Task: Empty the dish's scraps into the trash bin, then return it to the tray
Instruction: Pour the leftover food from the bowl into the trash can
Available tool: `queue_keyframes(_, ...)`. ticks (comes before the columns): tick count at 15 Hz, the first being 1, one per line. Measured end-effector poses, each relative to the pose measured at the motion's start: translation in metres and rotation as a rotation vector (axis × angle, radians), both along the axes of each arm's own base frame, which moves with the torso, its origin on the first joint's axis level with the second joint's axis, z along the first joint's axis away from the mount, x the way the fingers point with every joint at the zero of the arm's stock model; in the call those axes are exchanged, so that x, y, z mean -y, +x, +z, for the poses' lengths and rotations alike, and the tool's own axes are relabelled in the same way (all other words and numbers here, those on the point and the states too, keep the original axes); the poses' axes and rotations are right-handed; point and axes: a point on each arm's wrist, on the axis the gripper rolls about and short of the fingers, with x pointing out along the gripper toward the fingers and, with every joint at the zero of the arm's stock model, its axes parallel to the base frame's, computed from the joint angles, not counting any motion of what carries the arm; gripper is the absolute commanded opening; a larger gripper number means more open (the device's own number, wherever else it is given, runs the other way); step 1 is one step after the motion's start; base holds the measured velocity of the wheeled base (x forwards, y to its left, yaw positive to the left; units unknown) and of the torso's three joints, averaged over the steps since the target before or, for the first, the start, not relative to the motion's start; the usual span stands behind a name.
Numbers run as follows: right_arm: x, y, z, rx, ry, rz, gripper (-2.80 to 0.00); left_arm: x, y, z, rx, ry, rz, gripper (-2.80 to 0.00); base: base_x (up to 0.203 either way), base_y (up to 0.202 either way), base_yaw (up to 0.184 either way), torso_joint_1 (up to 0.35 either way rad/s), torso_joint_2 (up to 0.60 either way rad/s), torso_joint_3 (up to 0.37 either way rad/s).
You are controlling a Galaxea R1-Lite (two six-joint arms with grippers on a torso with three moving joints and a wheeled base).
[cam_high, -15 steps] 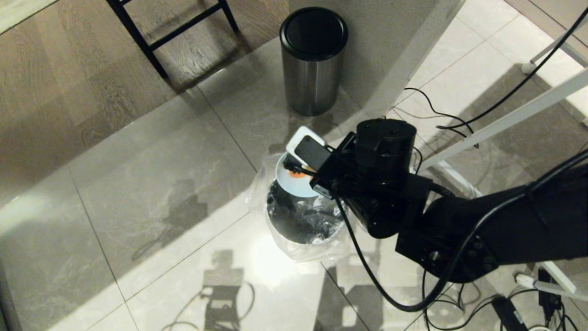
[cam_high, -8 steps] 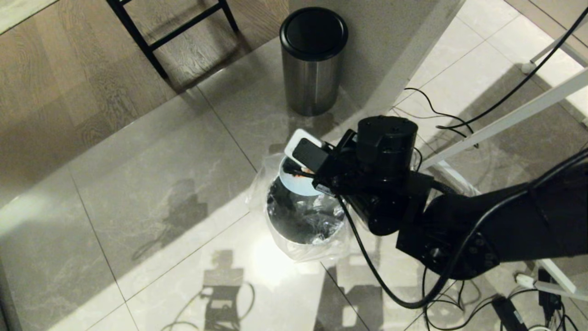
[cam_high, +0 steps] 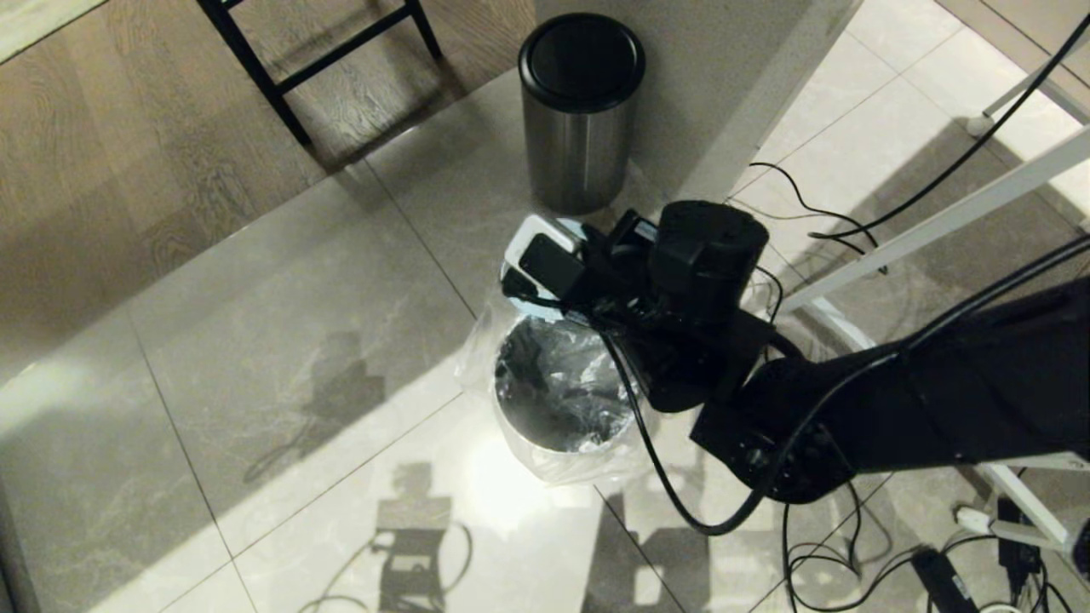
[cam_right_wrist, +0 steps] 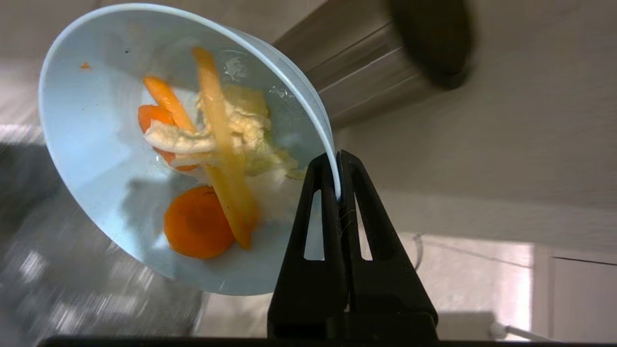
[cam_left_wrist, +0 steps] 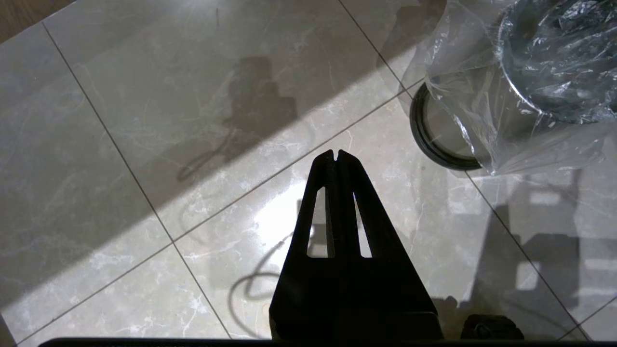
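The dish (cam_right_wrist: 96,159), a small pale blue bowl, is tipped steeply on its side over the far edge of the trash bin (cam_high: 511,417). My right gripper (cam_right_wrist: 337,156) is shut on the dish's rim. The scraps (cam_right_wrist: 212,159), orange and pale yellow peel pieces with one round orange slice (cam_right_wrist: 197,221), lie against the dish's sloping inside. In the head view the right wrist (cam_high: 707,281) hides most of the dish. The bin, lined with a crinkly clear bag (cam_left_wrist: 482,111), stands on the floor. My left gripper (cam_left_wrist: 336,155) hangs shut and empty over the tiles beside the bin. The tray is out of view.
A steel cylinder bin with a black lid (cam_high: 582,111) stands just beyond the trash bin. Black chair legs (cam_high: 281,77) are at the far left. White frame legs (cam_high: 937,221) and loose cables (cam_high: 817,213) cross the floor on the right. A dark ring (cam_left_wrist: 429,140) forms the trash bin's base.
My right wrist has rolled and shifted toward the steel bin, tipping the dish further. The dish's inside, seen from the head before, is now hidden behind the wrist.
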Motion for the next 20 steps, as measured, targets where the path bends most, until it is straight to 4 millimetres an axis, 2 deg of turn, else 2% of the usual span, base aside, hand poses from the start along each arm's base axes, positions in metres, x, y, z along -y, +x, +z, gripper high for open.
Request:
queue_keyframes(10,-0.022,-0.015,-0.024,0.142,0.059,0.080,-2.80,0.000,0.000,0.000,0.000,0.000,0.000,-2.80,0.000,0.000,0.000,0.000,0.00,0.000)
queue_keyframes(20,-0.014,-0.028,-0.056,0.203,-0.033,0.233,-2.80,0.000,0.000,0.000,0.000,0.000,0.000,-2.80,0.000,0.000,0.000,0.000,0.00,0.000)
